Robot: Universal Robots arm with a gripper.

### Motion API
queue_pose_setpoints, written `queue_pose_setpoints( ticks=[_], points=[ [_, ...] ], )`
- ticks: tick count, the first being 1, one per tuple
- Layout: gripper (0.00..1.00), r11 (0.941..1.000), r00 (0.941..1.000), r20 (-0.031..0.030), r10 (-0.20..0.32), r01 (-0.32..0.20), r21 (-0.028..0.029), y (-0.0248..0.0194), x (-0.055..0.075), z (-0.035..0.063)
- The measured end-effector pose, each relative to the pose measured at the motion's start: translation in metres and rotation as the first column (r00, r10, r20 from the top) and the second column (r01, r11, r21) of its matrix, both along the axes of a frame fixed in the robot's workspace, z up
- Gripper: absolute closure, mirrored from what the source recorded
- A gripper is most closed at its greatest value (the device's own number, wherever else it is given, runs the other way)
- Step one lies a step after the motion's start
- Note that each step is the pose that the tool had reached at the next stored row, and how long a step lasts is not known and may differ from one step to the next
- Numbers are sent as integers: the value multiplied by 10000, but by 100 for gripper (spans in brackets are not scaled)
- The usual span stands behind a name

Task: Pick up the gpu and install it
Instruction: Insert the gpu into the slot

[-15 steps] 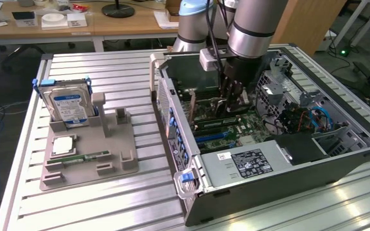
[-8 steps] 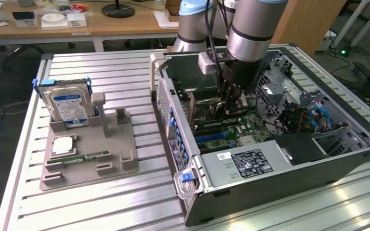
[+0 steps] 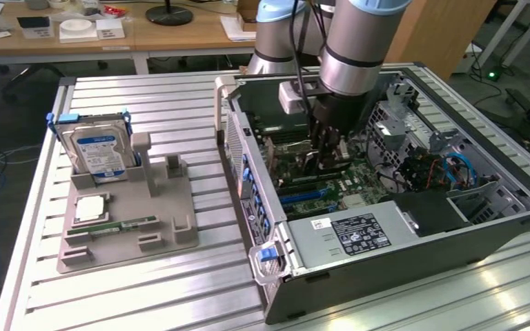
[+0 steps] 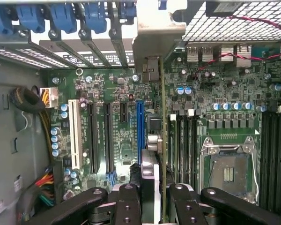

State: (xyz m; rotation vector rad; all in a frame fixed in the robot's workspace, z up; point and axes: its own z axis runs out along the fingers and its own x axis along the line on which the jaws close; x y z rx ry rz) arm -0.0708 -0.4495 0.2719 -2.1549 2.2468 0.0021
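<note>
The pincer is down inside the open computer case, its fingers partly closed and clamped on the gpu, one on each face. The wrist view catches the card edge-on: a thin green strip, a dark-and-silver block on one face, and a silver metal bracket at the far end. It stands on edge, square to the motherboard. Its long axis runs from the pincer straight towards the case's rear wall, bracket end leading, up by the blue slot clips. Beneath it, the card lines up just beside the blue expansion slot, with black memory slots on its other side; whether it is touching the board, one cannot tell. The empty processor socket sits further off. Out on the bench, a grey holder carries the upright hard drive and a memory stick.
</note>
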Motion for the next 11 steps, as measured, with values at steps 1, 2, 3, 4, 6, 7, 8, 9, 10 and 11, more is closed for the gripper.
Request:
queue_pose_setpoints(
  ticks=[1, 2, 3, 4, 6, 7, 8, 9, 10, 11],
  points=[
    [72, 10000, 10000, 0, 1, -1, 0, 0, 0, -11],
    [72, 10000, 10000, 0, 1, -1, 0, -1, 0, -21],
    [72, 10000, 10000, 0, 1, -1, 1, -5, -1, -31],
    [72, 10000, 10000, -2, 1, -1, -2, -10, -1, -41],
    [72, 10000, 10000, -1, 0, 0, 1, -19, -1, -62],
    [72, 10000, 10000, 0, -1, 1, 1, -22, -1, -73],
    [72, 10000, 10000, -1, -1, 1, 2, -25, -1, -83],
    [72, 10000, 10000, -2, 0, 0, 0, -28, -1, -93],
    [72, 10000, 10000, -1, 0, 0, 0, -31, -1, -103],
    [72, 10000, 10000, -1, -1, 1, 1, -33, -1, -114]
  ],
)
